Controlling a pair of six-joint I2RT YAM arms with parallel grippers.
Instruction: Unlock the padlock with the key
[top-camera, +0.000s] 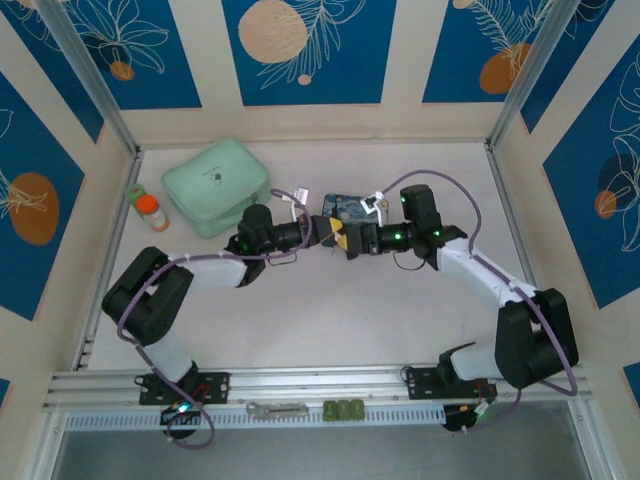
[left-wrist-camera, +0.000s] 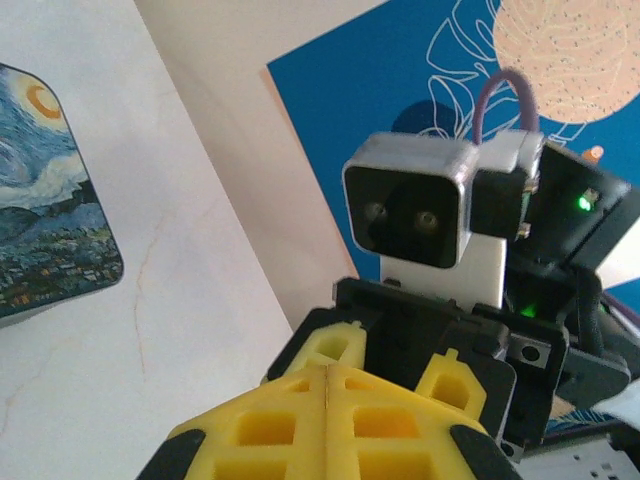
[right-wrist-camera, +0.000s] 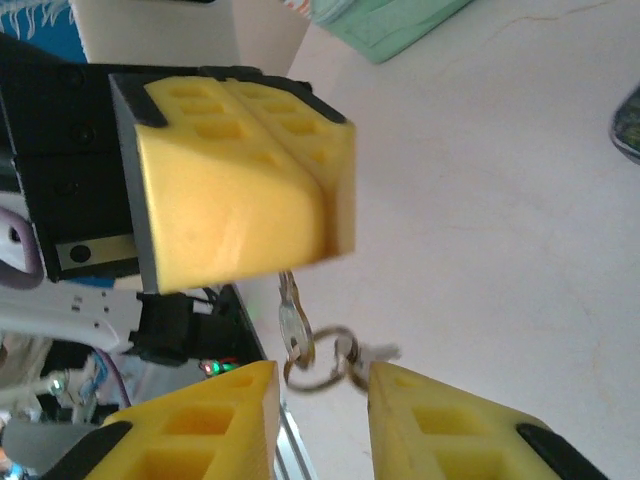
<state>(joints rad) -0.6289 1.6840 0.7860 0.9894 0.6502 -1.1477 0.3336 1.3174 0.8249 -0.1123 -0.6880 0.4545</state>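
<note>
Pale table (top-camera: 330, 320), middle, beside the blue tin (top-camera: 345, 207): key handover in mid-air.
Left gripper (right-wrist-camera: 305, 175) is clamped shut on the key (right-wrist-camera: 290, 318). Its ring (right-wrist-camera: 315, 362) dangles between the parted fingers of the right gripper (right-wrist-camera: 320, 388). I cannot tell where the padlock is. Judged step: securing the key, lock not yet reached. The next move needs one firm hold with the blade free, then finding the keyhole.

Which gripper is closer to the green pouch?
Left. The left gripper reaches out from beside the green pouch; the right gripper faces it from farther right.
</note>
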